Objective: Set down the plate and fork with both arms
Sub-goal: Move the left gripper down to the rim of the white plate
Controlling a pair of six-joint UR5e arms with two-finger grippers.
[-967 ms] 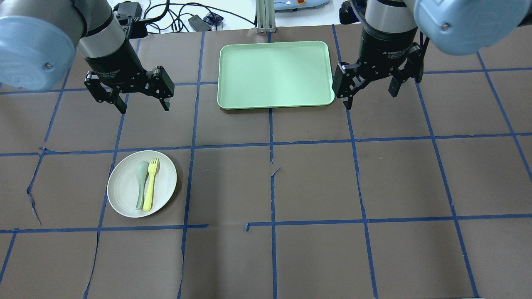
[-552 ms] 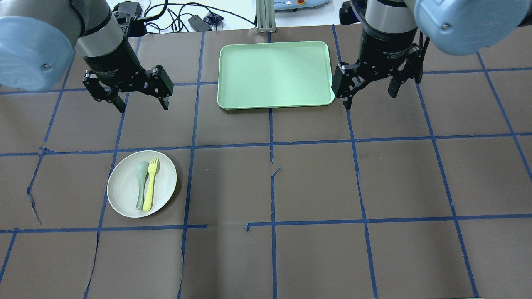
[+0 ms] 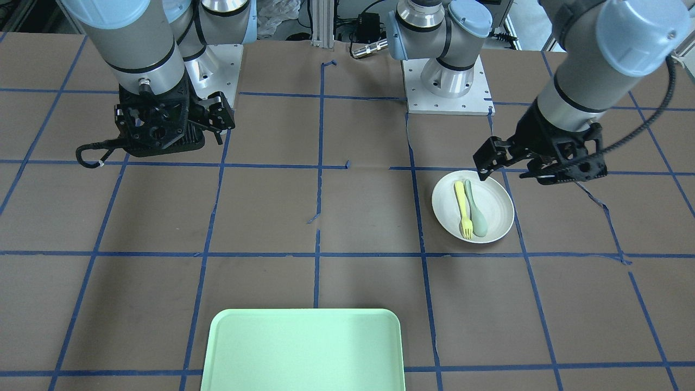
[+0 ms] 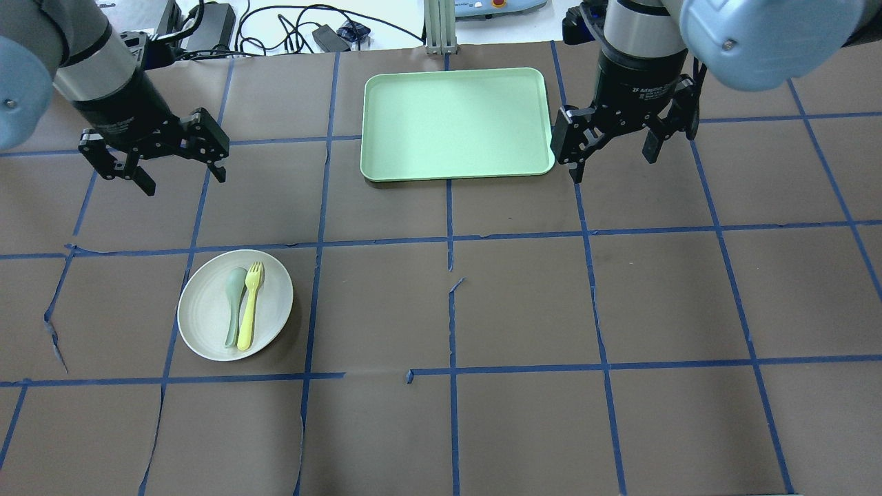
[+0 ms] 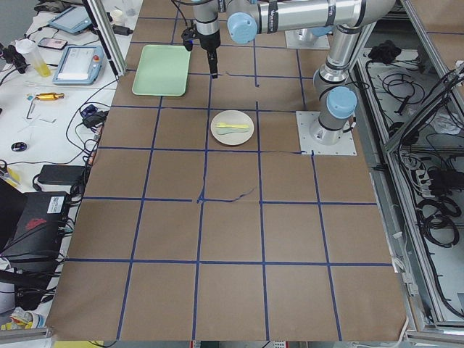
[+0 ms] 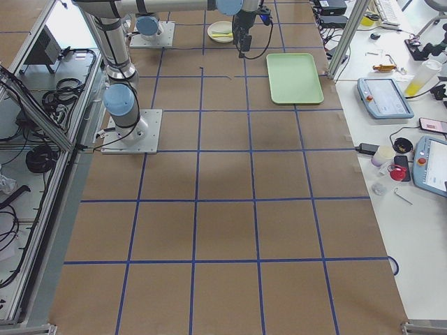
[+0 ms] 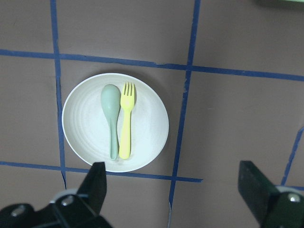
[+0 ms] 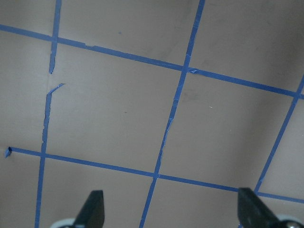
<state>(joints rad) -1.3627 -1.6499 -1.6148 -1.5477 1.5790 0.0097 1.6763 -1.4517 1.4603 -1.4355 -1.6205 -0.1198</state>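
The off-white plate [image 4: 203, 310] lies on the brown table at the left, with the yellow fork [image 4: 250, 305] and a pale grey-green spoon [image 4: 234, 303] side by side on it. My left gripper [image 4: 184, 180] is open and empty, above the table beyond the plate and slightly left of it. Its wrist view shows the plate [image 7: 147, 128], the fork [image 7: 126, 121] and both open fingers [image 7: 95, 185]. My right gripper [image 4: 612, 165] is open and empty beside the tray's right near corner. The right wrist view shows only bare table between its fingers [image 8: 92, 206].
A mint-green rectangular tray [image 4: 455, 124] lies at the far middle of the table, with nothing on it. Blue tape lines grid the brown table cover [image 4: 524, 303]. Cables and devices lie beyond the far edge [image 4: 324, 31].
My left arm has moved to the left, away from the tray, with its gripper still open. The right arm, plate, fork and spoon have not moved.
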